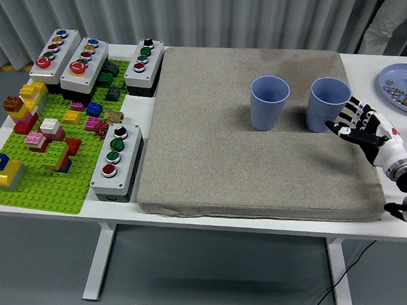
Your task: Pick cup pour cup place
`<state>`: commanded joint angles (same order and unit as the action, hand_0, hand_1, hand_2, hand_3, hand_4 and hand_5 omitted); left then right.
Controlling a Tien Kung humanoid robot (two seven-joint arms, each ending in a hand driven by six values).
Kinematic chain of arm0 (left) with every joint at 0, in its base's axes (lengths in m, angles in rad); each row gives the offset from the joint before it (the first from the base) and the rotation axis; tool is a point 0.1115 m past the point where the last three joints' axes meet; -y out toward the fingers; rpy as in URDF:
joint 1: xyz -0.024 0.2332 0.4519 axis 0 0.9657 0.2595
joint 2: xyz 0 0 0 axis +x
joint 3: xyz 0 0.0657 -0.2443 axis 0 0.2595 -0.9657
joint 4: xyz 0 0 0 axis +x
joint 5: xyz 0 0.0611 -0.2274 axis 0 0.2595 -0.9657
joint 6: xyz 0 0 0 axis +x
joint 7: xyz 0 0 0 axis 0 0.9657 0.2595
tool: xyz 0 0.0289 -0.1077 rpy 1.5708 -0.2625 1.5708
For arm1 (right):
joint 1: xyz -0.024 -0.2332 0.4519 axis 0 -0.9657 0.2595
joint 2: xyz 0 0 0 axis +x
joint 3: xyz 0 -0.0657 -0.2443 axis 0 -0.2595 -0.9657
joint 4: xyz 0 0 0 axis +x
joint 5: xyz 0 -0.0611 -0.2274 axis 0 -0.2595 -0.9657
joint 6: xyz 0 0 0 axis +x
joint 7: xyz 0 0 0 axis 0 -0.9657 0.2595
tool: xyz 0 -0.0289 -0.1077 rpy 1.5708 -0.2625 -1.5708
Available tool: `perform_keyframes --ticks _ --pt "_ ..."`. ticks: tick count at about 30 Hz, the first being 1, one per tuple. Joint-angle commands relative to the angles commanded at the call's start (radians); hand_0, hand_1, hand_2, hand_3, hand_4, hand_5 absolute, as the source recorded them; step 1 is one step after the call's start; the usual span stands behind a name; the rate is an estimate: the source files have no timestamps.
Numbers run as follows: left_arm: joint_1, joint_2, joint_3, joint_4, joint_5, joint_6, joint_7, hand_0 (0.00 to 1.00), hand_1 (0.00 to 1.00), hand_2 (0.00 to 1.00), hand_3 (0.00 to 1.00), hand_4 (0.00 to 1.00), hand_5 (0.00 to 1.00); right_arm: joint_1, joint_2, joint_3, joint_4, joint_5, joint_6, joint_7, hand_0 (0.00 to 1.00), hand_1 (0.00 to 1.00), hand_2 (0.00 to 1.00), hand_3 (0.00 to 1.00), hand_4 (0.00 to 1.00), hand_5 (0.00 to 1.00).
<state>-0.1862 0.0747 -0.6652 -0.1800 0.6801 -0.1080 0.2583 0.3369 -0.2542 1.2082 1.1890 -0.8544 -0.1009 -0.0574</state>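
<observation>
Two blue cups stand upright on the grey mat [244,158]: the left cup [268,102] near the middle and the right cup [327,104] close to the mat's right edge. My right hand [358,124] comes in from the right edge with its fingers spread, holding nothing. Its fingertips are at the right cup's lower right side, touching or nearly touching it. What is inside the cups cannot be made out. The tips of my left hand just show at the bottom left edge.
A green brick baseplate [44,185] with several coloured bricks and several grey button boxes [117,161] fill the table's left side. A blue plate [402,85] with small items sits at the far right. A person's sleeve [389,19] shows at the top right.
</observation>
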Motion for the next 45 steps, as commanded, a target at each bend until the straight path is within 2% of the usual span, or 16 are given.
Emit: perform_keyframes --ticks 45 --pt "-0.007 0.000 0.017 0.000 -0.008 -0.002 -0.003 0.769 0.765 0.829 0.683 0.506 0.998 0.039 0.012 0.011 -0.072 0.007 0.000 0.014 0.932 0.881 0.960 0.922 0.850 0.236"
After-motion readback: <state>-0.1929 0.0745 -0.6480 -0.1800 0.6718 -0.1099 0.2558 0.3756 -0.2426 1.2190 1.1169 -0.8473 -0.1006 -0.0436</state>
